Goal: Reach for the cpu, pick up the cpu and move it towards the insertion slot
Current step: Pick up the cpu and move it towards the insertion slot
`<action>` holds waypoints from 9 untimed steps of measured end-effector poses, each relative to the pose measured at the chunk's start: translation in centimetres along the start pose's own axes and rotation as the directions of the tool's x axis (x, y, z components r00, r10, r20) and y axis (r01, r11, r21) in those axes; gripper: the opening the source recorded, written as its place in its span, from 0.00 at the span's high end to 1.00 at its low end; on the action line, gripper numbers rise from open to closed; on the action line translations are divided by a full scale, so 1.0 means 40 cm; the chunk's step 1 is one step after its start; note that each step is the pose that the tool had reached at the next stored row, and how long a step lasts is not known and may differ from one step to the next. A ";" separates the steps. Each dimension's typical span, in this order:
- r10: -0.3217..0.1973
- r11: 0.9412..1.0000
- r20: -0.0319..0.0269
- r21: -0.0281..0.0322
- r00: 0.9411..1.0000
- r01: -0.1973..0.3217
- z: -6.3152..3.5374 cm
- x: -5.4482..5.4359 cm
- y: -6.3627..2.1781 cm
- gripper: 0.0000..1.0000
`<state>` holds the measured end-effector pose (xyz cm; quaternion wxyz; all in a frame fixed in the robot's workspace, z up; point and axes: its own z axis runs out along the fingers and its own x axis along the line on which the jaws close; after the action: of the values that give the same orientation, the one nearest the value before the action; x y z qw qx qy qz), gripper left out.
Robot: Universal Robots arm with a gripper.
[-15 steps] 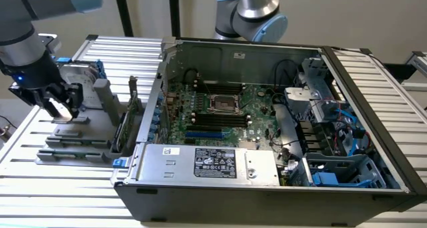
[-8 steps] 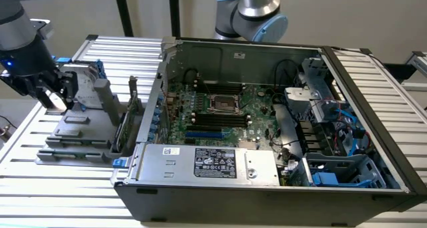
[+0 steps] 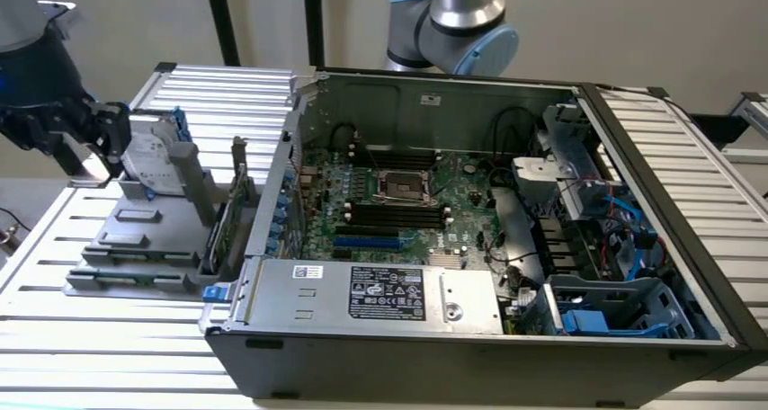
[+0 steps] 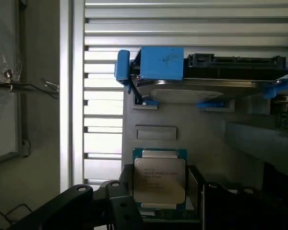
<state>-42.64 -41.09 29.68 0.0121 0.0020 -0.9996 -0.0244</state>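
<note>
Jaws: closed on the cpu [image 4: 159, 178], with dark fingers [image 4: 126, 203] pressed against two opposite edges and the metal top faced toward the wrist. The chip is judged to be held clear of the grey fixture [image 3: 132, 248] on the surface [image 3: 108, 347], just beside the upright hard drive [image 3: 150, 154]. Slot [image 3: 402, 187]: found well apart from the jaws toward the exterior view's right, past the hard drive and the near wall of the case [image 3: 288, 172], flat on the board inside.
</note>
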 end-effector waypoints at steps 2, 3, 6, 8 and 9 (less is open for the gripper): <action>0.000 1.000 -0.001 0.000 1.000 0.000 -0.022 -0.006 0.000 0.45; 0.000 1.000 -0.001 -0.001 1.000 0.000 -0.034 -0.012 0.000 0.45; 0.000 1.000 -0.005 -0.004 1.000 0.000 -0.068 -0.041 0.001 0.45; 0.000 1.000 -0.008 -0.007 1.000 0.000 -0.087 -0.063 0.002 0.45; 0.000 1.000 -0.009 -0.009 1.000 0.000 -0.097 -0.075 0.002 0.45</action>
<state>-39.57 -41.17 33.47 0.0169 0.0020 -0.9994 -0.0288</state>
